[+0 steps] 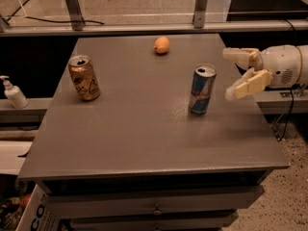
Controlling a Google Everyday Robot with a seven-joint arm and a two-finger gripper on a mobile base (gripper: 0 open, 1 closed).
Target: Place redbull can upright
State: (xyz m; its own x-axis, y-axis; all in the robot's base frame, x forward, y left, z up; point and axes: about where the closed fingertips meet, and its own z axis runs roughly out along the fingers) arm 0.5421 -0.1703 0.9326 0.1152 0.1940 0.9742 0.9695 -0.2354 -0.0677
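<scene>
Redbull can [202, 89]: it stands upright on the counter [139, 134], in the right half, about midway between the far edge and the near edge. The silver top faces up and the opening can be seen. The side shows blue and silver panels with a small red mark.

Gripper [228, 74]: it hangs over the right edge of the counter, just beside the redbull can on the can's right side. It does not touch the can; a narrow strip of counter shows between them.

Fingers [246, 84]: they are spread wide apart and hold nothing. One finger lies toward the far edge, the other toward the near edge, and both tips point to the left, toward the can.

Arm [284, 66]: a white rounded body that leaves the picture on the right side.

Gold can [84, 77]: it stands upright near the left edge, well apart from the redbull can.

Orange fruit [161, 45]: small and round, close to the far edge, about in its middle.

Soap bottle [13, 93]: it is not on the counter; it stands on a lower ledge beyond the left edge.

Drawers [156, 210]: under the near edge, with a small knob.
</scene>
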